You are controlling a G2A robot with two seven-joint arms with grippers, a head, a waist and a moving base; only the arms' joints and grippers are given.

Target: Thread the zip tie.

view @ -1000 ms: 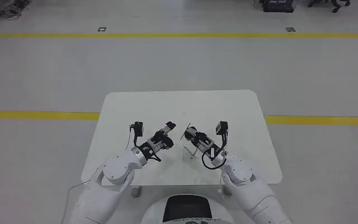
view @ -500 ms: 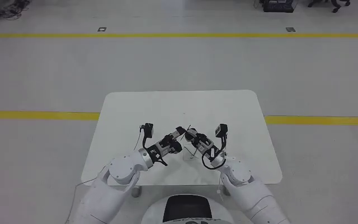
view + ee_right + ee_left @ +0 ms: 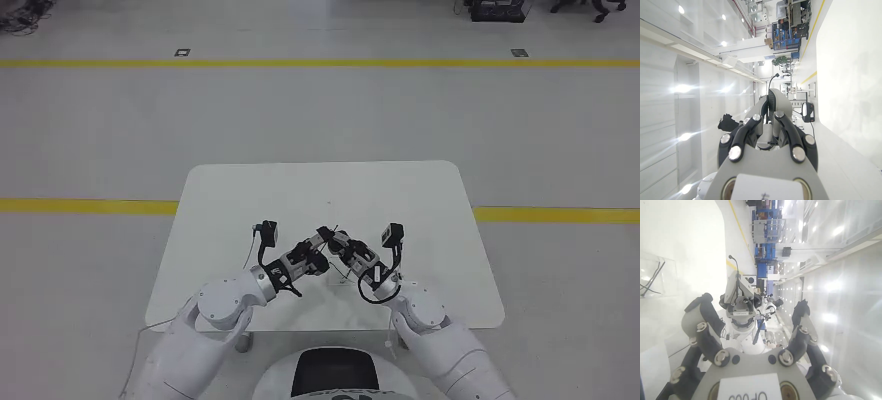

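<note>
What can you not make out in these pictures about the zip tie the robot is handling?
- Top view: the thin black plastic zip tie is too small to tell its head from its tail.
- Right wrist view: its gripped part is hidden inside the shut right end effector.
- Left wrist view: the clear plastic container of spare black ties is cut off by the edge.

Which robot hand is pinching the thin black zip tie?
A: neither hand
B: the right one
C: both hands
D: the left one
B: the right gripper is shut on the zip tie, which sticks out past its fingertips, while the left gripper is open with its fingers spread wide.
</note>
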